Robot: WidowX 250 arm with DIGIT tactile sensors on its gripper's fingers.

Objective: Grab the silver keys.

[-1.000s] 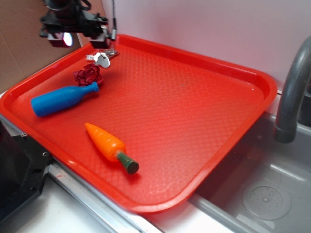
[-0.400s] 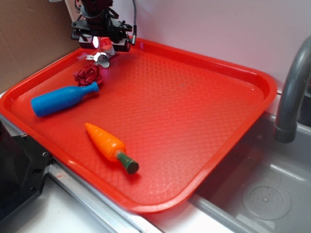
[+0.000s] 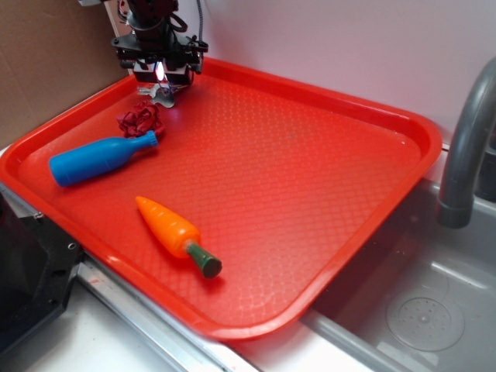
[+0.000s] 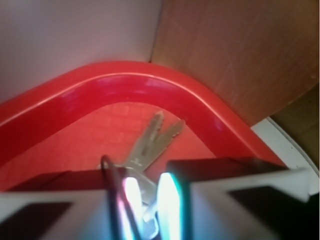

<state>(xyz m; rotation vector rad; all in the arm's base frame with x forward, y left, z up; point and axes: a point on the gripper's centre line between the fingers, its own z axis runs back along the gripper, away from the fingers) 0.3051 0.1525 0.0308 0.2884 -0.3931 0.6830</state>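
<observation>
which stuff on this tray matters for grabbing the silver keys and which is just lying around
Belongs to the job:
- bunch of shiny silver metal keys, in the tray's far corner
- black robot gripper, right above them

Just lying about:
- blue plastic bottle
- orange toy carrot
- dark red wrinkly wad
- red plastic tray
- grey tap

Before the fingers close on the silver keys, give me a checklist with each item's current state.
1. Gripper above the silver keys at the red tray's back corner: ok.
2. Key heads between the fingers: ok in the wrist view; the blades stick out ahead toward the rim.
3. Gap open enough: cannot tell, the glare hides it.
4. Dark red wad out of the grasp: ok, it lies apart.
5. Blue bottle and toy carrot clear of the path: ok.
</observation>
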